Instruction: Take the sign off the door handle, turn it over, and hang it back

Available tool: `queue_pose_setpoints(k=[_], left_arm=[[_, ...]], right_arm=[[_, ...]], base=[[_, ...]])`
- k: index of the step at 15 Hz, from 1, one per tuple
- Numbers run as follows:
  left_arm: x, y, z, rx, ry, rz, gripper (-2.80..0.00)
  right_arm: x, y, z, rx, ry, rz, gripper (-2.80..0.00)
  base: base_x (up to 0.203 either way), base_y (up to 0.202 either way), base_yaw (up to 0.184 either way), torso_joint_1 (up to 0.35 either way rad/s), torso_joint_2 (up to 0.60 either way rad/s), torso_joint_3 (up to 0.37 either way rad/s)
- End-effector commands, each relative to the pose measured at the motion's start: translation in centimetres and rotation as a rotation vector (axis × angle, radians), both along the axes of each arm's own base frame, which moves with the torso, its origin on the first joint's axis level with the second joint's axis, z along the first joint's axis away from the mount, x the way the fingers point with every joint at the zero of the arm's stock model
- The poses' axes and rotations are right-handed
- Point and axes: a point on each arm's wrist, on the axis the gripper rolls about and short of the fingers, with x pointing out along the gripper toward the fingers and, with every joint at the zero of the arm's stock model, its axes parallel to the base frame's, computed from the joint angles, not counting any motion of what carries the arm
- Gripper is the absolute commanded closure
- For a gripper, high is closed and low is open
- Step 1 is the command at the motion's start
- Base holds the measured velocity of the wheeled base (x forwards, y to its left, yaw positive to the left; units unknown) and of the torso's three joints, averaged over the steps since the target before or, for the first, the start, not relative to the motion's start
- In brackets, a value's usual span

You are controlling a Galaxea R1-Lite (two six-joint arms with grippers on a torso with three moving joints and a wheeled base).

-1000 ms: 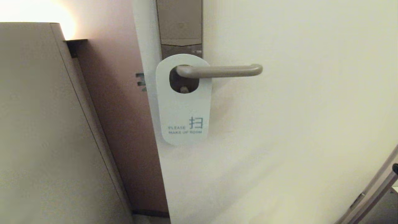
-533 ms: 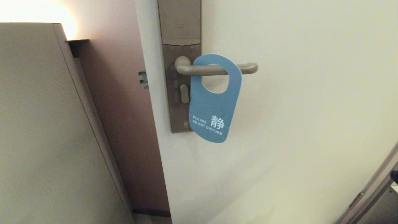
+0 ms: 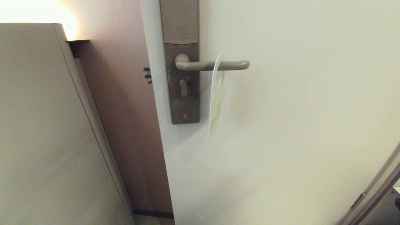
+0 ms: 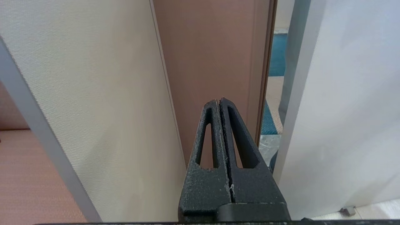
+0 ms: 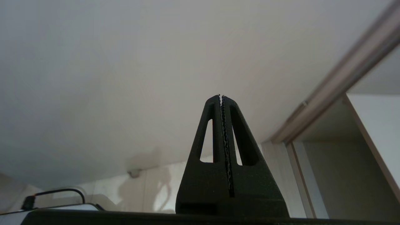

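Head view, sign: the sign (image 3: 215,103) hangs on the door handle (image 3: 215,65), the lever passing through its hole about midway along. It is turned nearly edge-on, so only a pale narrow sliver shows and its lettering cannot be read.
Head view, door handle: a slim horizontal lever that runs right from its pivot on the tall brownish lock plate (image 3: 182,78), with a small thumb-turn knob below the lever. The sign's lower end hangs just right of the plate's lower part.
Head view, surroundings: the pale door (image 3: 297,125) fills the right and centre. To its left lies a reddish-brown wall strip (image 3: 125,125), then a large beige panel (image 3: 47,125) at the near left, with a bright glow of light above it. A brownish frame strip (image 3: 375,190) crosses the lower right corner.
Head view, obstruction: nothing stands between the camera and the handle.
Left wrist view, left gripper: the left gripper (image 4: 219,101) has its dark fingers pressed together with nothing between them. Ahead of it are the beige panel (image 4: 93,93), the brown strip (image 4: 212,56) and the pale door edge (image 4: 343,109).
Right wrist view, right gripper: the right gripper (image 5: 221,97) has its toothed fingers pressed together, empty. It points at the bare pale door face (image 5: 156,62), with the frame strip (image 5: 343,78) off to one side. Neither sign nor handle shows here.
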Motion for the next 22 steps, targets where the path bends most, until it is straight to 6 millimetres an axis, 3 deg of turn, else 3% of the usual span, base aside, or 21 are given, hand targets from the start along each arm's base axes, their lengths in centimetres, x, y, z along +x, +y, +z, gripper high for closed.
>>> queue_pose_setpoints(k=[1, 12, 22], left_arm=[[0.0, 0.0, 0.0, 0.000, 0.002, 0.000, 0.00], [0.0, 0.0, 0.0, 0.000, 0.002, 0.000, 0.00], [0.0, 0.0, 0.0, 0.000, 0.002, 0.001, 0.00]], right_arm=[[-1.3, -0.3, -1.0, 0.002, -0.035, -0.037, 0.00], [-5.1, -0.4, -2.5, 0.010, -0.228, -0.123, 0.00], [-5.3, -0.4, -2.5, 0.030, -0.255, -0.094, 0.00]], base=[[0.000, 0.000, 0.000, 0.000, 0.00, 0.000], [0.000, 0.000, 0.000, 0.000, 0.00, 0.000], [0.000, 0.000, 0.000, 0.000, 0.00, 0.000]])
